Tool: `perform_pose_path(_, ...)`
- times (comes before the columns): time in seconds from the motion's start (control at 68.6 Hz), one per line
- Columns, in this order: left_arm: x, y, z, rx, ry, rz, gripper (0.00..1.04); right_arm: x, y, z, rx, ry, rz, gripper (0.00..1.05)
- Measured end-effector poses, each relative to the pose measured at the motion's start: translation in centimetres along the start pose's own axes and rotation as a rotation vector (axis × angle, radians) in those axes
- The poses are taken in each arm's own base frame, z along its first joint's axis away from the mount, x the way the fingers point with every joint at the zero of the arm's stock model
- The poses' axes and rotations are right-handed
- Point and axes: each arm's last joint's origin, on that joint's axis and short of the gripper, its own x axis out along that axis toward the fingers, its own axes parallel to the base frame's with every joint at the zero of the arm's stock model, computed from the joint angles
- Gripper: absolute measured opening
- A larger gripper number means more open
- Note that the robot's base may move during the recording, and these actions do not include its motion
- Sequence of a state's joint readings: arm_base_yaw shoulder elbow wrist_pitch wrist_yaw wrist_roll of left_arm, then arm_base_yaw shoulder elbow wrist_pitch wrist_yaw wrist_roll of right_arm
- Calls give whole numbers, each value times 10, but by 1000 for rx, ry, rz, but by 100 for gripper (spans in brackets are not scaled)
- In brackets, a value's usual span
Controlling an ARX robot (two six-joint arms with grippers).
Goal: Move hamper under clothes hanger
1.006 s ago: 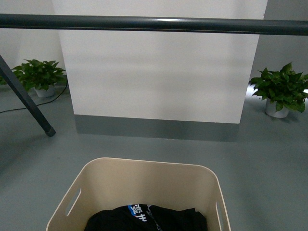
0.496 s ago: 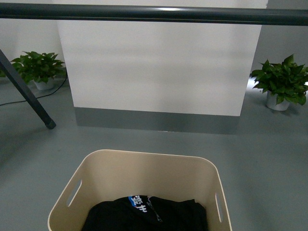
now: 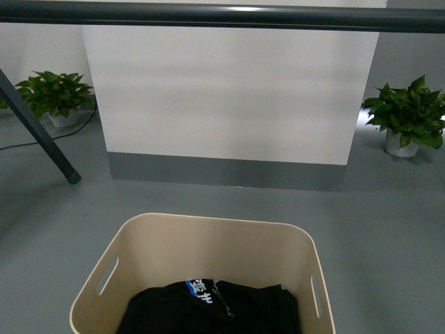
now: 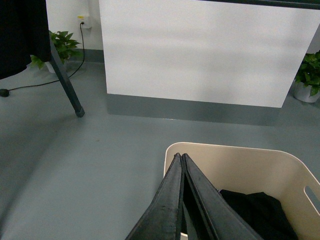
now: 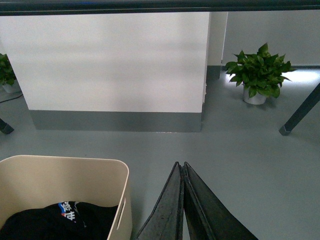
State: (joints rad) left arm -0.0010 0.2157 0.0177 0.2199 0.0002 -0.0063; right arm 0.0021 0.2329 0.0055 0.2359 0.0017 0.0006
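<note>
Hamper point(image 3: 208, 243) sits on the grey floor point(image 3: 389, 229) just in front of the robot, a black garment point(image 3: 208, 309) in its bottom, below and slightly short of the hanger's bar point(image 3: 222, 15), whose slanted leg point(image 3: 38, 132) plants well to the left. Each hand, left point(image 4: 181, 159) and right point(image 5: 180, 166), is clenched empty beside a short side, seemingly flanking the tub to push it forward.

The left tool point(image 4: 180, 159) has its two dark fingers pressed together, tips meeting. The right tool point(image 5: 180, 166) is likewise closed, fingers touching along their length, holding nothing.
</note>
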Motion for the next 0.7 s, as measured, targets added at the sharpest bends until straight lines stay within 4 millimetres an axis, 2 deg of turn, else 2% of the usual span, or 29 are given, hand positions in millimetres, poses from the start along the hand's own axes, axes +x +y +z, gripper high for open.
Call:
perform_pose_path(0.19, -3, 0, 0, 0, 0, 0, 3, -3, 0, 0, 0, 0, 0, 2)
perform_pose_path(0.321, -13, 0, -3, 0, 12, -1, 3, -10, 0, -4, 0, 33, 0, 2)
perform_pose_path(0.7, -14, 0, -3, 0, 6, 0, 3, -14, 0, -3, 0, 6, 2, 2)
